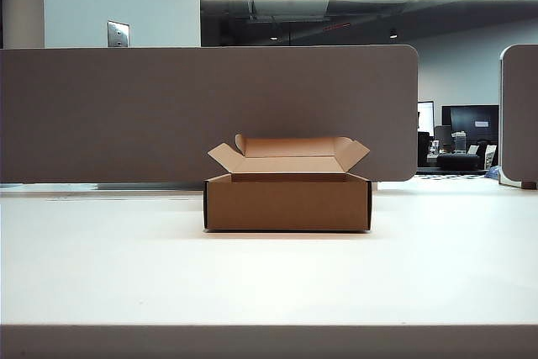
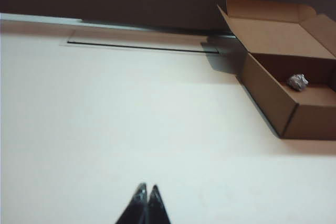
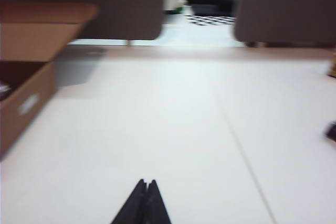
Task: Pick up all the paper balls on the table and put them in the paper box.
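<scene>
Figure: both arms drawn back from the paper box, near to far. Nearest in my left wrist view, the left gripper (image 2: 146, 188) shows its jaws nearly closed with nothing visible between them, well above bare surface (image 2: 131, 124) on the near left side of the paper box (image 2: 273, 98). In my right wrist view the right gripper (image 3: 146, 183) is also raised, jaws together and empty, on the box's near right side; this view is blurred. Neither arm appears in the exterior view.

Beyond the jaws, the surface around the box shows no loose paper in any view. Inside the box, one paper ball (image 2: 297, 82) lies on the floor beside its far wall; I cannot see whether others lie with it, since the near wall hides most of the interior. A small dark object sits at the right edge of the right wrist view, too blurred to name.

Judgement: collection looks complete or nearly so. To finish well I would check the box's interior from above before parking both arms.

Behind the box stands a grey-brown partition panel (image 1: 210, 111). No brand or legible writing shows anywhere.
</scene>
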{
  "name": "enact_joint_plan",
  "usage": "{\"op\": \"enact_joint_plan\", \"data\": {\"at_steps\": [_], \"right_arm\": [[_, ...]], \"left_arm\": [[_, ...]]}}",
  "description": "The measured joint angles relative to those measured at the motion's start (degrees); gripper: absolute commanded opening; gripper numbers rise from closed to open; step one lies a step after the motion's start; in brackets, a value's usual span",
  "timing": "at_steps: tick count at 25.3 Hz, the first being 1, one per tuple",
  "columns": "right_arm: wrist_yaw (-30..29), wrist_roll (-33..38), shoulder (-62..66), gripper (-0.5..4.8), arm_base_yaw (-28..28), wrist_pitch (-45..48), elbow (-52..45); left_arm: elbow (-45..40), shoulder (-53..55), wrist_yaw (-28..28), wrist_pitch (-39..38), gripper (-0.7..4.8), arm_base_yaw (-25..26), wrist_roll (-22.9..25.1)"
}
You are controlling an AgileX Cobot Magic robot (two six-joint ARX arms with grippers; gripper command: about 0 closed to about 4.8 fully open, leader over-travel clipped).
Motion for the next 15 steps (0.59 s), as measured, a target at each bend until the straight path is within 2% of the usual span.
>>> {"op": "enact_joint_plan", "data": {"at_steps": [4, 6, 11, 15], "right_arm": [[0.7, 0.9, 0.0, -0.05, 0.1, 0.0, 0.0], [-0.6, 1.0, 0.0, -0.05, 0.1, 0.0, 0.0], [-0.8, 1.1, 0.0, -0.05, 0.1, 0.0, 0.0], [-0.8, 1.1, 0.0, -0.05, 0.1, 0.0, 0.0]], "left_arm": [[0.0, 0.0, 1.1, -0.9, -0.06, -3.1, 0.1], [0.0, 0.0, 0.3, -1.7, -0.06, -6.8, 0.8], [0.0, 0.0, -6.7, -2.8, -0.06, -12.2, 1.7], [0.0, 0.0, -12.0, -2.8, -0.05, -13.5, 1.7]]}}
